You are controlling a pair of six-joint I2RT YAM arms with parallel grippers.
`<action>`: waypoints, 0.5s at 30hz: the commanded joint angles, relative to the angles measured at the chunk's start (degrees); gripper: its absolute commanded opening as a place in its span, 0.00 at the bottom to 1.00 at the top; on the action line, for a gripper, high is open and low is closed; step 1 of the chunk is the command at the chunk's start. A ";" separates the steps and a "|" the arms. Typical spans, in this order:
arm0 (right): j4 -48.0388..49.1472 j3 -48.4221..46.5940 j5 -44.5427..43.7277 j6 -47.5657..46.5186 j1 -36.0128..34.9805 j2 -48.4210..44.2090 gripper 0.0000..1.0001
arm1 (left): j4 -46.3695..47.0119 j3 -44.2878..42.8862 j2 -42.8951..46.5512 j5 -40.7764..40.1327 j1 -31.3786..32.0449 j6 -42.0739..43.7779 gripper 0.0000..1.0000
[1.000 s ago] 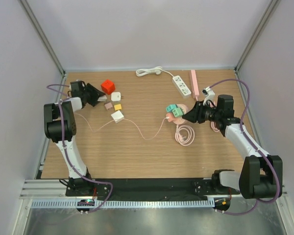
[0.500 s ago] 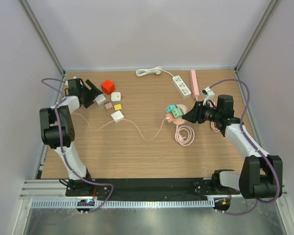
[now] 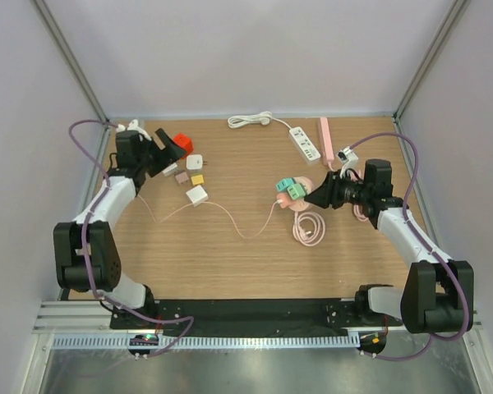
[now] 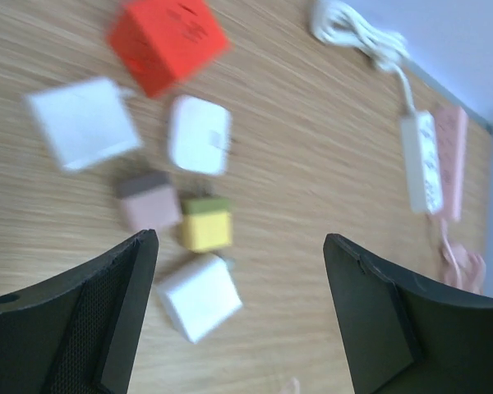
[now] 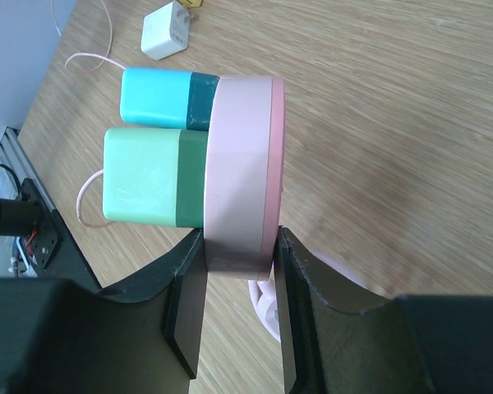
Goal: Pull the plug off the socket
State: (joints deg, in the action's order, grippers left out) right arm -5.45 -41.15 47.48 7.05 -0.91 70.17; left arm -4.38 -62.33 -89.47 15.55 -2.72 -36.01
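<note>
While tight on the pink socket (image 5: pixel 242 172), right claw (image 5: pixel 237 258); left claw (image 4: pixel 240 244) wide apart

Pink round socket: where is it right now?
Top view, right of table centre: socket clamped in the right gripper, teal plug and green plug on its left, coiled pink cable just below.

Right of centre above the worktop (image 3: pixel 230 263): round socket (image 3: pixel 304 182), two plugs (image 3: pixel 287 187) side by side in its left face, right claw (image 3: pixel 315 195) clamped on its right rim. Just near of it, coiled cable (image 3: pixel 310 228). Far behind the socket, power strip (image 3: pixel 305 144). Far left: cluster of chargers (image 3: pixel 191 171), left claw (image 3: pixel 168 154) spread wide just left of it.
</note>
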 commanded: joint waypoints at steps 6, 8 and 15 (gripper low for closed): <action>2.73 -3.06 4.90 -1.42 0.12 -0.30 0.01 | 12.71 13.18 11.94 7.92 15.63 -13.71 0.86; 2.73 -3.15 4.81 -1.60 0.12 -0.39 0.01 | 16.85 16.16 13.09 7.22 19.66 -18.89 0.86; 2.38 -3.15 4.55 -2.21 0.20 -1.09 0.01 | 21.78 19.35 13.80 -2.01 32.15 -27.79 0.86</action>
State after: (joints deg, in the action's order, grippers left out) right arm -5.74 -41.15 48.99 5.48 -0.91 70.54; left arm 10.26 -43.44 -76.77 17.72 25.87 -57.28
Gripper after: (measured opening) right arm 0.407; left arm 0.859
